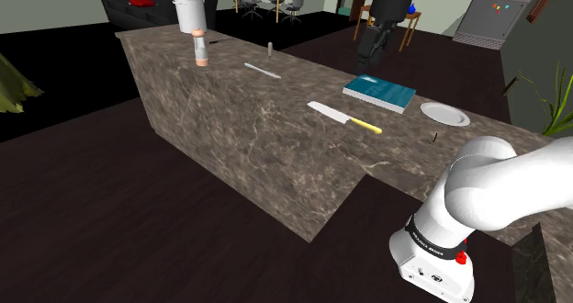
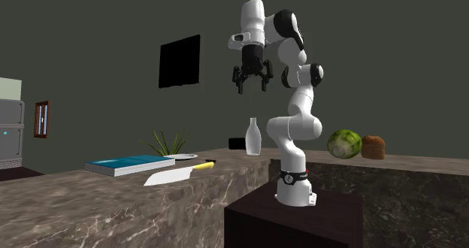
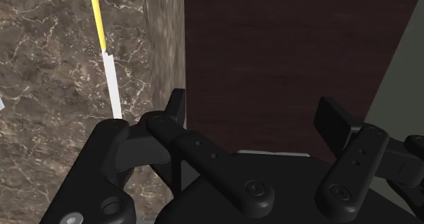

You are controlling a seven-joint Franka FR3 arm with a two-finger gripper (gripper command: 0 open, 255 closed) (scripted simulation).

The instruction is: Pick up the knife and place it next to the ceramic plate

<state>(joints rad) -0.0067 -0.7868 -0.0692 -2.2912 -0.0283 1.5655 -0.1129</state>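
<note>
Released and spread wide, the jaws of the black gripper point(image 2: 252, 87) clasp nothing; in the wrist view its two fingers point(image 3: 178, 106) stand well apart over the dark floor point(image 3: 272, 46), beside the edge of the counter point(image 3: 47, 87).

That marble counter point(image 1: 239, 117) is the biggest thing here. It is a long slab with a notch cut from its near edge, and the dark box stand point(image 2: 301, 222) sits in the notch. The white arm point(image 2: 297, 96) rises from the stand and folds over at the top, so the gripper hangs high above the counter, pointing down.

A teal book point(image 1: 379, 93) lies flat near the counter's far edge. The knife point(image 1: 344, 117), with a white blade and a yellow handle, lies flat on the counter between the book and the notched near edge. It touches neither the book nor the gripper, and its handle is turned toward the plate. The white plate point(image 1: 444, 113) rests just beside the book by the far edge, near the knife's handle end but apart from it.

A white pot point(image 1: 188, 12) stands at the counter's far corner, well away from the knife. A green cabbage point(image 2: 345, 143) sits on the stretch of counter past the arm, and a white bottle point(image 2: 254, 137) stands upright behind the arm. A small shaker point(image 1: 200, 47) stands near the pot.
</note>
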